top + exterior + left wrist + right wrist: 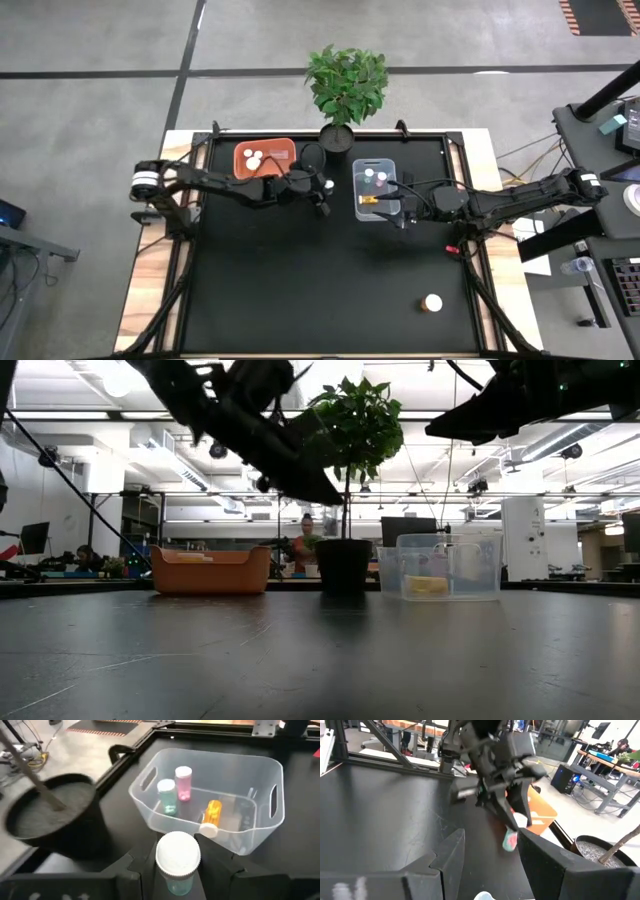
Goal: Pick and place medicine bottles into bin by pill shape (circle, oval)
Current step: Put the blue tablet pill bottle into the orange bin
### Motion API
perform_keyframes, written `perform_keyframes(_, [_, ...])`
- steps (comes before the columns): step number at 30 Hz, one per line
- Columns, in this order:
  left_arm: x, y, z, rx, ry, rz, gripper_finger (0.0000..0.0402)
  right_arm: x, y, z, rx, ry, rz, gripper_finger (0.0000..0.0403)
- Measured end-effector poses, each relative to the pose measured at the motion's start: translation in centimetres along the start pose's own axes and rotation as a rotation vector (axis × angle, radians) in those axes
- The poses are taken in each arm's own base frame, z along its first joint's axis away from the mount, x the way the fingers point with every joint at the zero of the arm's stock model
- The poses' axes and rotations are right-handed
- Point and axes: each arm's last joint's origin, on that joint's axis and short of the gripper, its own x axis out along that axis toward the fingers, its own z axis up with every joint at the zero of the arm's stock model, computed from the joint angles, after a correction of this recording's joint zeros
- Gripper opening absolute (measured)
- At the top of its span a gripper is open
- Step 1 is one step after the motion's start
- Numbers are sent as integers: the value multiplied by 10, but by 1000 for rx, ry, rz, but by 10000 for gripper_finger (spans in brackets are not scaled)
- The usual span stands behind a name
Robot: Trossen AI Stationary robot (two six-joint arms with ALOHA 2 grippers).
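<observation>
The left claw (178,870) holds a small white-capped bottle with a pale green body (178,862) between its dark fingers, lifted above the black desk (320,290) near the far edge, between the orange tray (281,150) and the clear plastic bin (392,166); the right claw (405,214) hangs at the clear bin's near side, its fingers standing apart in its wrist view with nothing between them. My judgement is that the grip sits high on the bottle at the wide cap, so a quick swing could tip or drop it short of a bin; a wrong pick of bin is also possible, since the pill shape cannot be read here. The left wrist view shows the clear bin already holding two pale bottles (175,790) and an amber one (211,816), which the low view blurs; the high view shows white caps in the orange tray, one bottle (431,302) alone near the desk's front right corner, and the potted green plant (342,90) at the far edge.
</observation>
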Motion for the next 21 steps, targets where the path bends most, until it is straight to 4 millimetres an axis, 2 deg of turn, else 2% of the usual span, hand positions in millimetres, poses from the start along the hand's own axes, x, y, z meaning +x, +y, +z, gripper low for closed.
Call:
perform_keyframes(6, [-26,13,19,32,-21,74,106,0,0,0,2,0,0,176])
perform_keyframes(10, [-41,25,22,43,-20,150,106,0,0,0,2,1,0,176])
perform_keyframes(14, [-50,43,18,17,-7,244,106,0,0,-1,2,3,1,176])
perform_keyframes(21, [-49,80,-11,-135,49,424,107,0,0,-1,2,3,1,176])
